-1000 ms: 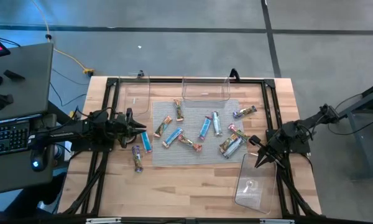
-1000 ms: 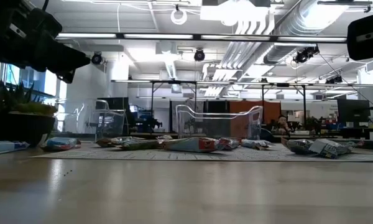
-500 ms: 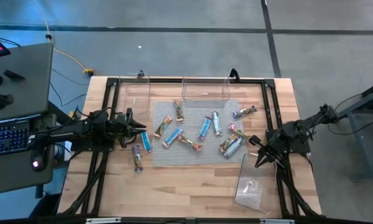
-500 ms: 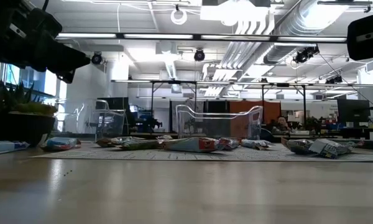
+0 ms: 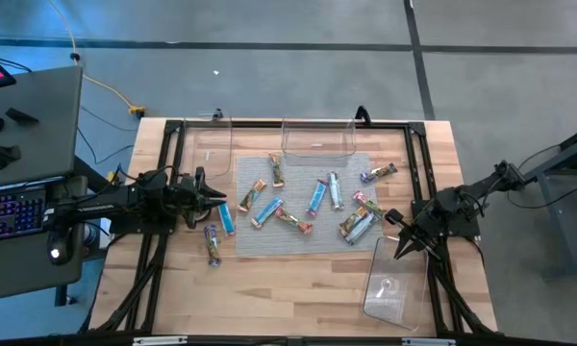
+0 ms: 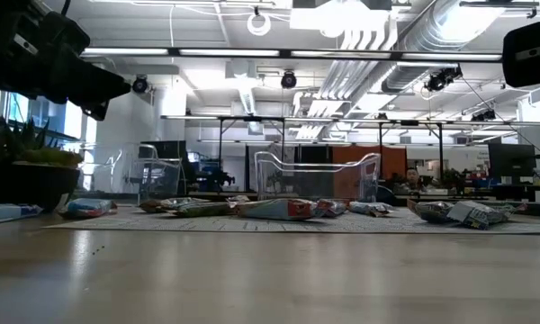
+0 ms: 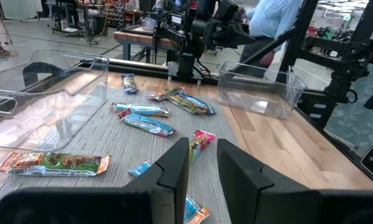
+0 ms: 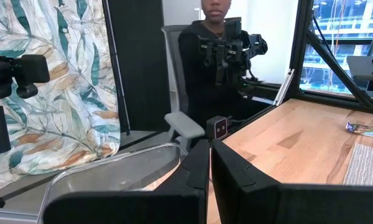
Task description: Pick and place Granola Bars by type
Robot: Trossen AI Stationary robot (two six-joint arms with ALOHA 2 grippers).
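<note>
Several granola bars (image 5: 317,196) in blue, brown, purple and green/red wrappers lie flat and scattered on a grey mat (image 5: 313,245). A blue one (image 5: 226,219) and a purple one (image 5: 212,244) lie at the mat's left edge. My left gripper (image 5: 218,198) hovers above that edge, narrowly open; in the left wrist view its fingers (image 7: 174,168) point across the bars toward a red/green bar (image 7: 199,142). My right gripper (image 5: 398,251) waits shut at the table's right, above a clear bin (image 5: 394,286); it (image 8: 211,148) holds nothing.
A clear bin (image 5: 317,140) stands at the mat's far edge and another (image 5: 210,144) at the far left. Black frame rails (image 5: 418,163) run along the table's sides. A person (image 8: 214,68) sits beyond the table, and a laptop (image 5: 24,125) stands to the left.
</note>
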